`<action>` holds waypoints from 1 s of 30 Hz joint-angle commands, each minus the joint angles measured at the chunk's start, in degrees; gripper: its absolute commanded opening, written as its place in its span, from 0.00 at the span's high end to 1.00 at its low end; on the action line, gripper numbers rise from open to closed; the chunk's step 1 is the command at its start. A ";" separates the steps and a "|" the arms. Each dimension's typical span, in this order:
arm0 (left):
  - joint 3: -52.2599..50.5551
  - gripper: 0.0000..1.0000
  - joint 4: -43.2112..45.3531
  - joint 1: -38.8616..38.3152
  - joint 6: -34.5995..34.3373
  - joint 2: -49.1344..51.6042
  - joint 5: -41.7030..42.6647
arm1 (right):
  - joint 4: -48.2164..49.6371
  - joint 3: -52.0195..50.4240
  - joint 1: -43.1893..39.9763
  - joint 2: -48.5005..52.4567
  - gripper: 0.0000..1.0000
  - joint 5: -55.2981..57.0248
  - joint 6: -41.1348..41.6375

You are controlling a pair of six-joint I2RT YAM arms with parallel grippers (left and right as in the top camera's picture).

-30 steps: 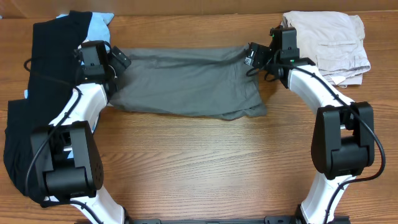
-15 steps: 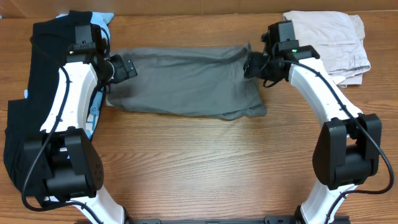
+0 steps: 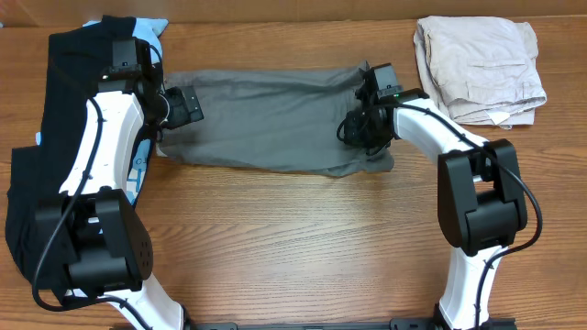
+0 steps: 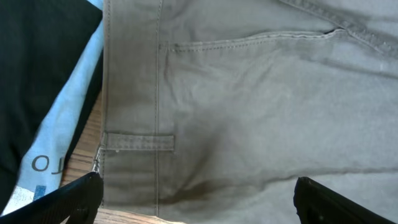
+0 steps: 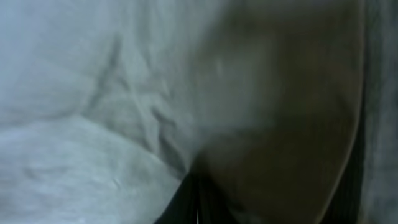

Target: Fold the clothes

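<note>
Shorts (image 3: 275,119) waistband beneath wide-open left jaws; right jaws pinched on leg cloth.

The left robot arm (image 3: 101,156) and the right robot arm (image 3: 440,128) are made of smooth white tubes joined by big black boxy blocks. Thin black cables (image 3: 46,234) loop beside them. A tiny green light (image 3: 397,91) shines on the right one. The left gripper (image 4: 199,198) has black fingers (image 4: 68,199) with flat tips.
</note>
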 commanded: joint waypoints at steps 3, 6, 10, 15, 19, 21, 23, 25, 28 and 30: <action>1.18 0.00 -0.46 -0.79 1.11 -0.59 0.98 | -2.51 -1.05 -1.38 0.83 0.96 -0.17 1.70; 1.16 0.00 -0.61 -0.85 2.36 -0.55 1.44 | -5.18 -2.25 -3.34 0.83 0.96 1.53 3.34; 1.14 0.00 -0.85 -0.85 3.34 -0.50 1.44 | -7.13 -3.85 -6.78 0.83 0.96 1.51 3.28; 1.14 0.00 -0.28 -0.85 3.67 0.26 1.44 | -8.61 -4.66 -10.67 0.83 0.96 1.49 1.44; 1.14 0.00 -0.02 -0.85 4.35 2.73 2.40 | -10.47 -4.66 -12.50 0.83 0.96 1.53 -0.96; 1.14 0.00 0.96 -0.74 6.29 5.97 5.95 | -10.91 -4.66 -13.11 0.83 0.96 1.97 -1.11; 1.14 0.00 2.38 -0.63 6.51 8.74 7.65 | -10.91 -4.66 -13.38 0.83 0.96 1.90 -1.11; 1.14 0.00 4.17 -0.46 6.69 11.65 9.31 | -10.95 -4.66 -13.40 0.83 0.96 1.90 -1.14; 1.14 0.00 7.04 -0.42 7.10 15.39 12.52 | -11.37 -4.66 -13.38 0.83 0.96 1.92 -1.36; 1.14 0.00 8.52 -0.42 7.10 17.07 13.70 | -11.67 -4.66 -13.38 0.83 0.96 1.92 -1.36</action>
